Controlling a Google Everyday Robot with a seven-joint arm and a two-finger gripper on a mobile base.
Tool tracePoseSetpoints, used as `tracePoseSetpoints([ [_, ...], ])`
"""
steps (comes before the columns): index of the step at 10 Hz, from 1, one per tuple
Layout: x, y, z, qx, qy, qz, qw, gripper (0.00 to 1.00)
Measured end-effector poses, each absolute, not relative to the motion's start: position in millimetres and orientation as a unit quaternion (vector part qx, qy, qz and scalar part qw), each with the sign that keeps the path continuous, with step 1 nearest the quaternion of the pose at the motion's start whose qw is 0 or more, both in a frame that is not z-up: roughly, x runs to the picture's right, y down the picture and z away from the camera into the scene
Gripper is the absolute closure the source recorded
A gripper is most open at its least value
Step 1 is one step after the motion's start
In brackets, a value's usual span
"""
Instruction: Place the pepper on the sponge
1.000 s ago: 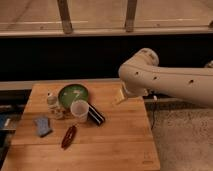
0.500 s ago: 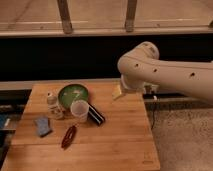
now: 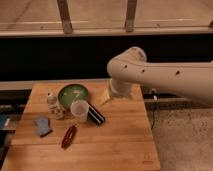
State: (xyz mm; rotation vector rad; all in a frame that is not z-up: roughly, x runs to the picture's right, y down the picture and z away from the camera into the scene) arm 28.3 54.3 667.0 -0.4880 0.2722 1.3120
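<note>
Nearest the camera, the pepper (image 3: 68,136) is lying flat on the wooden table (image 3: 120,145), angled, not on the sponge. The sponge (image 3: 43,126) is sitting just to its left and a bit farther back, with a clear gap of bare wood between them.

Behind them, the cup (image 3: 79,110) is standing upright with the black bar (image 3: 96,114) right beside it. The small bottle (image 3: 51,102) and the green plate (image 3: 72,94) are farther back.

The gripper (image 3: 105,96) is hanging at the end of the white arm (image 3: 165,75), above the table's back half, right of the plate and well apart from the pepper. Whether it is open or closed cannot be told, and nothing is showing in its hold.

Risks, as a judgement:
- The cup and bar are sitting between the gripper and the pepper, so a low reach could knock the cup over.
- The bar is long and dark, so it could get grabbed by mistake.
- The pepper is looking thin and glossy, so an off-centre pinch could make it slip or spin out.
- The sponge is shorter than the pepper, so an off-centre drop could leave it tipping off.
</note>
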Motion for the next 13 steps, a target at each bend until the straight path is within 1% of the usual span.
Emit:
tracePoseSetpoints([
  [2,1.9,53.0,667.3,-0.224,0.120,0.592,0.765,0.20],
  [5,-44.8,63.2,671.1,-0.234,0.114,0.570,0.779,0.20],
  [10,-37.4,63.2,672.5,-0.232,0.120,0.573,0.777,0.20],
  [12,-39.9,74.6,678.4,-0.252,0.131,0.563,0.776,0.20],
  [13,-42.4,86.9,687.4,-0.265,0.138,0.556,0.775,0.20],
])
